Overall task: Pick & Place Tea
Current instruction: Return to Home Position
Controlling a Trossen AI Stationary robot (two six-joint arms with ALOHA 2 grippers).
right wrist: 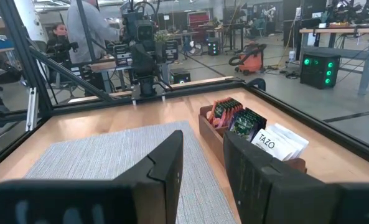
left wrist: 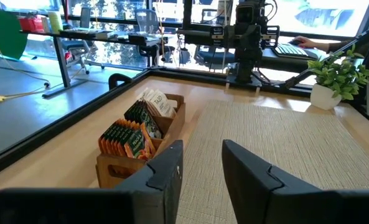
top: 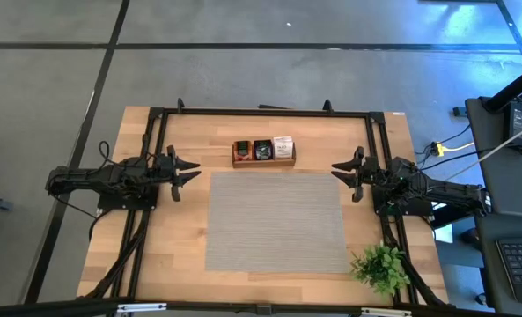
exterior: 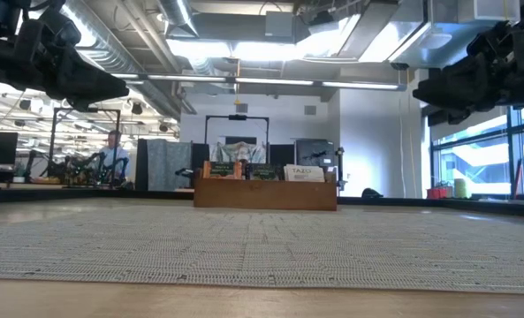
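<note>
Jaws stand apart and empty on both arms: the left gripper (top: 188, 170) hovers by the left edge of the grey mat (top: 276, 220), the right gripper (top: 341, 169) by its right edge. Past the mat's far edge, tea sachets (top: 262, 149) stand in all three compartments of the wooden tray (top: 263, 163).

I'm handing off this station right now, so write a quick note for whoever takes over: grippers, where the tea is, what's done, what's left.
Left gripper: open, empty, at the table's left side.
Right gripper: open, empty, at the right side.
Tea: sorted in the wooden tray at the far side, with orange sachets in the left section, dark sachets in the middle and white sachets on the right.
Done: no sachet shows on the mat.
Left: probably nothing; both arms look parked.
</note>
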